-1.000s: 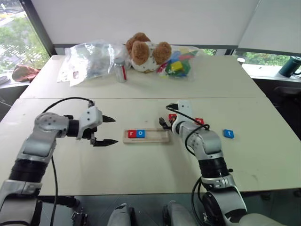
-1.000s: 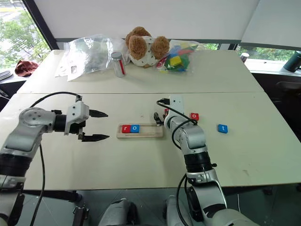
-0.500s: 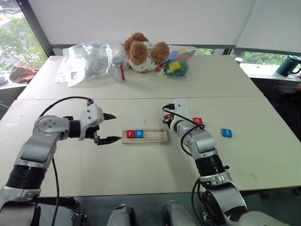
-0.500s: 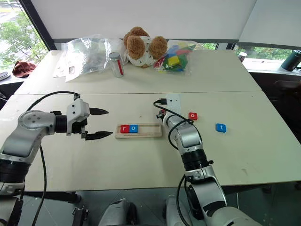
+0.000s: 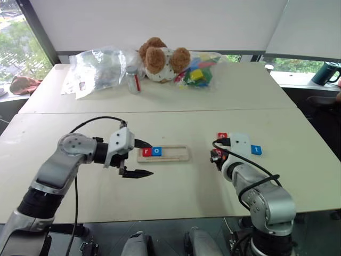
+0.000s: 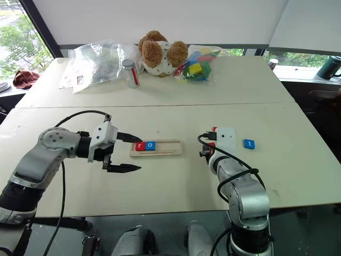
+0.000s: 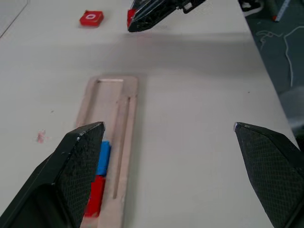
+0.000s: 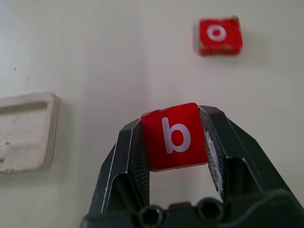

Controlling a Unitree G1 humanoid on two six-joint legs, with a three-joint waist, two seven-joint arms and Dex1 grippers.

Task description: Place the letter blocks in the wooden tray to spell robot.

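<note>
The right gripper (image 8: 175, 137) pinches a red letter block marked b (image 8: 174, 135) between its two black fingers, the block held clear above the white table (image 5: 176, 197); in the head views this gripper sits to the right of the wooden tray (image 5: 164, 154), apart from it, with the tray's near end showing at the edge of the right wrist view; another red block marked o (image 8: 219, 35) lies flat on the table beyond the held one, and a blue block marked t (image 5: 257, 150) lies farther to the right, well apart from the tray; the tray itself lies lengthwise across the middle of the table and carries two blocks side by side at its left end, a red r (image 5: 147, 152) and a blue o (image 5: 156, 151), touching each other, the rest of the groove bare; the left gripper (image 5: 143, 158) hovers at the tray's left end with its fingers spread wide, one fingertip (image 5: 145, 143) above the tray's left corner and the other out over bare table in front of it, holding nothing; at the far side of the table rest a brown teddy bear (image 5: 160, 57), a crumpled clear plastic bag (image 5: 98, 66), a small jar (image 5: 133, 80) and a bag of coloured toys (image 5: 197, 73).
</note>
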